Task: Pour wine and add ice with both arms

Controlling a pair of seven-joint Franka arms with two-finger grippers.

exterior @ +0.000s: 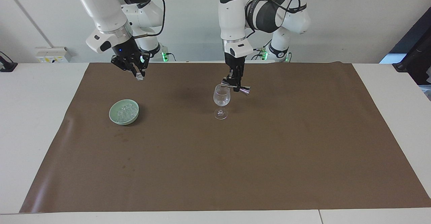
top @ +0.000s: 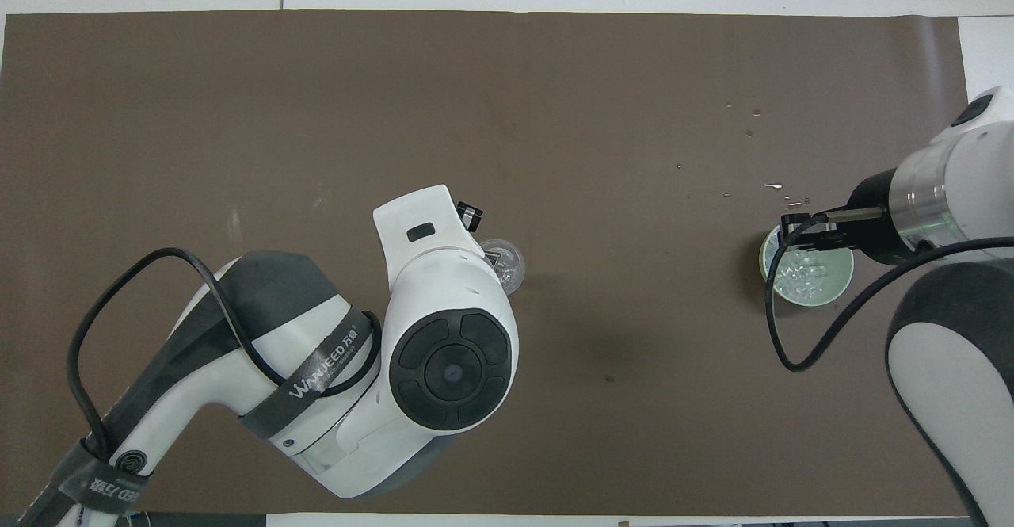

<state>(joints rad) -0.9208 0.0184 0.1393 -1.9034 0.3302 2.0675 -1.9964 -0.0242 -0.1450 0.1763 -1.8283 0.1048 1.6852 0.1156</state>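
The right gripper [exterior: 138, 76] hangs high over the brown mat [exterior: 269, 156], above the strip of mat that lies between the wine glass and the green bowl. Its fingers are clenched on a single clear ice cube [exterior: 139, 78] that shows just below the fingertips. In the overhead view this gripper [top: 794, 230] overlaps the bowl's rim on the side away from the robots, but the facing view shows it raised well clear of the bowl.

The left gripper [exterior: 236, 84] hangs over the middle of the mat, just above and beside the rim of the wine glass. It grasps a silver double-ended jigger [exterior: 236, 86] about its waist; the jigger is tipped almost flat, one mouth at the glass rim and the other end pointing toward the left arm's end of the table. From overhead the left arm's wrist hides most of this, and only a little of the jigger [top: 493, 257] shows at the glass's edge.

The wine glass [exterior: 221, 102] stands upright on the mat, with something clear and glinting low in its bowl; whether that is ice or liquid cannot be told.

The green bowl [exterior: 124, 112] sits toward the right arm's end of the table, holding a heap of ice cubes [top: 802, 276]. A few small droplets [top: 780, 190] lie on the mat just beside the bowl, farther from the robots
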